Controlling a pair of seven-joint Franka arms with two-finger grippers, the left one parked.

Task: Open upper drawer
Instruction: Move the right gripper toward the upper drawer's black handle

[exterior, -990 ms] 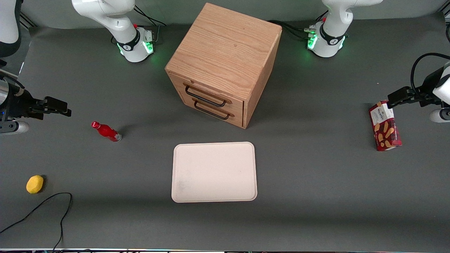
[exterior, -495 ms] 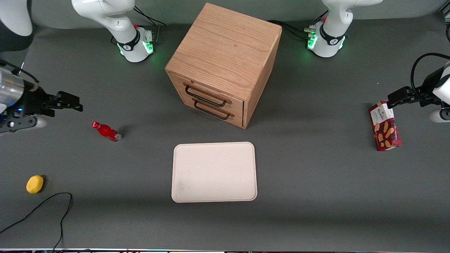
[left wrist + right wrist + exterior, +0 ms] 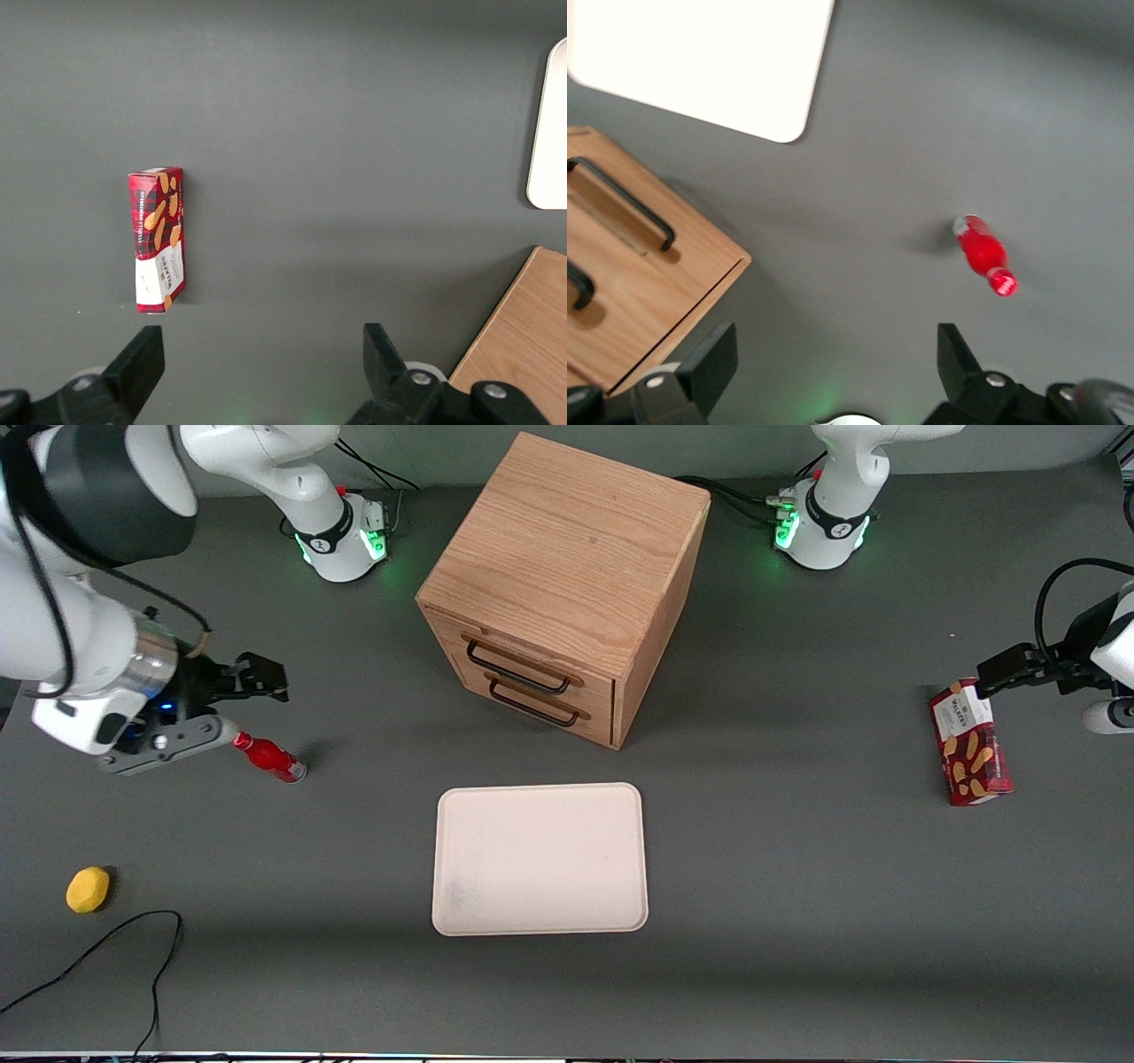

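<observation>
The wooden cabinet stands mid-table with two black-handled drawers in its front. The upper drawer is shut flush, its wire handle above the lower drawer. My gripper hangs open and empty toward the working arm's end of the table, well away from the cabinet front and high above the table, off to the side of a lying red bottle. The right wrist view shows the open gripper over bare mat, with the cabinet front and both handles beside it.
A cream tray lies in front of the cabinet, nearer the front camera. The red bottle lies on the mat. A yellow lemon and a black cable sit near the table's front edge. A red cookie box lies toward the parked arm's end.
The right arm has swung in from the table's end toward the cabinet. Its gripper now sits high over bare mat, off to the side of the red bottle, still open. The drawers have not moved.
</observation>
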